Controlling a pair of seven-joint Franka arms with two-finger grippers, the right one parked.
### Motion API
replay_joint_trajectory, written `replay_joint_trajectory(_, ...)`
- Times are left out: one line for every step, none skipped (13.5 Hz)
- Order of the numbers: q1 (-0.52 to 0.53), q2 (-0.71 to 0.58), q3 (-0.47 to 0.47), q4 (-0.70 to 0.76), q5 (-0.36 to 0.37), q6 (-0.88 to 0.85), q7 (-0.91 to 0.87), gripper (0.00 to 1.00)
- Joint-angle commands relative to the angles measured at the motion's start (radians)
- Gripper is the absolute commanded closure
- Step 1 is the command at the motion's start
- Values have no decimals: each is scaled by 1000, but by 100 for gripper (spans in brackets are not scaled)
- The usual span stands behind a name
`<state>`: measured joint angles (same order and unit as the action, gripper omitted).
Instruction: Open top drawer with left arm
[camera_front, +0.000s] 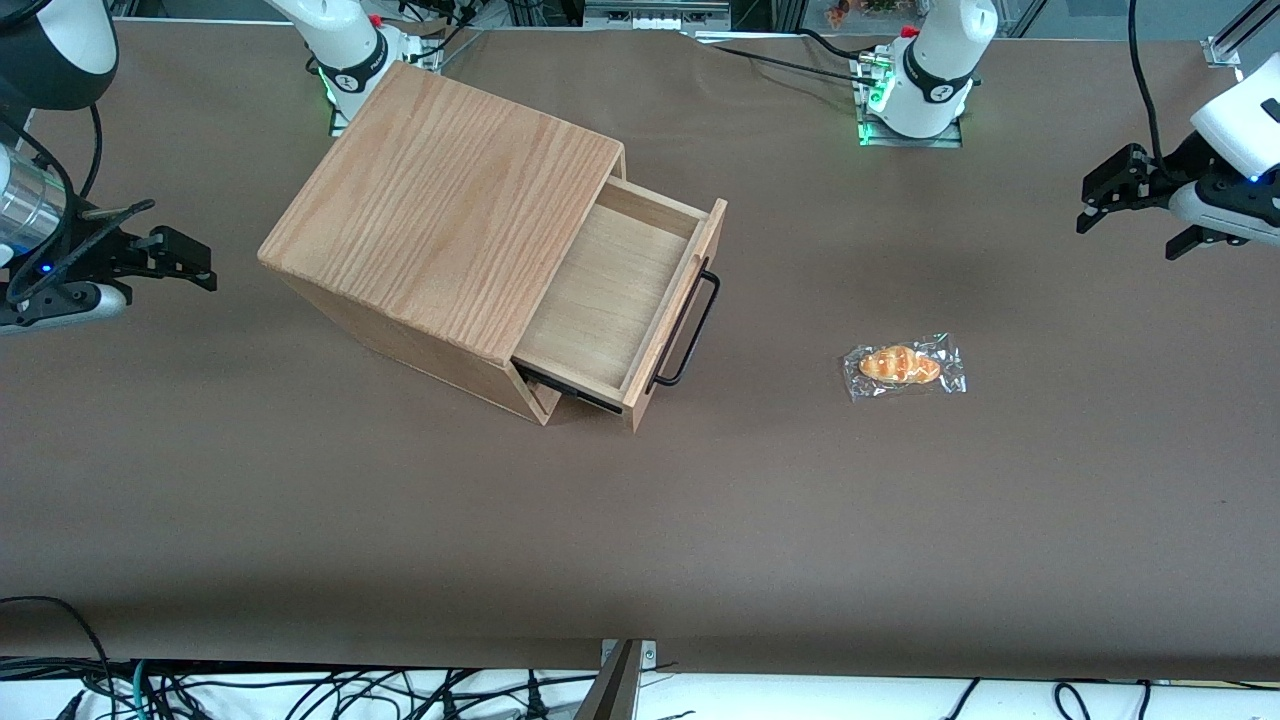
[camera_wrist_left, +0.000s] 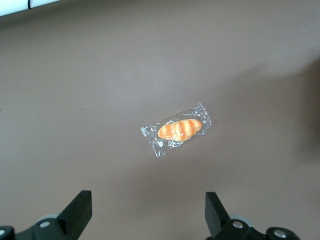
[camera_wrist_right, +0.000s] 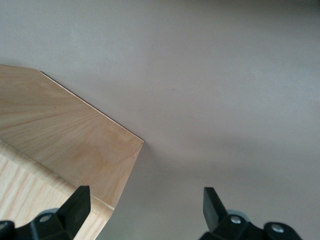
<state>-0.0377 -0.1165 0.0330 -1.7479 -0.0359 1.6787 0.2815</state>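
Table (camera_front: 400, 520): brown cover, bare strip nearest front camera; cables along the edge below.
Bun (camera_front: 899, 364): orange, in clear wrapper, flat on table, well apart from box, toward working arm's end. Also seen from left wrist (camera_wrist_left: 180, 129), lying between the two fingertips' lines of sight, well below them.
Box (camera_front: 440, 215): oak, set at an angle, resting on table near middle.
Top drawer (camera_front: 610, 290): pulled well out of box, pale wood inside, nothing visible in it.
Handle (camera_front: 690, 325): thin black bar on drawer front, facing bun; untouched.
Left arm (camera_front: 1235, 130): white, at working arm's end of table.
Gripper (camera_front: 1135, 205): black, hanging above table, well apart from drawer and handle; fingers (camera_wrist_left: 80, 207) spread wide, holding nothing.
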Motion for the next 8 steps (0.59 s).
replay_joint_trajectory(1, 6, -5, 24, 27, -48, 7, 0)
replay_joint_trajectory(1, 6, -5, 24, 27, -54, 7, 0)
replay_joint_trajectory(-2, 6, -5, 24, 27, -59, 7, 0)
replay_joint_trajectory(-2, 6, -7, 24, 27, -60, 7, 0)
replay_joint_trajectory(-2, 6, -5, 24, 27, -60, 10, 0)
replay_joint_trajectory(-1, 6, -5, 24, 27, -60, 12, 0)
replay_joint_trajectory(-1, 6, -5, 24, 27, -60, 10, 0)
replay_joint_trajectory(-1, 6, -5, 24, 27, -62, 10, 0)
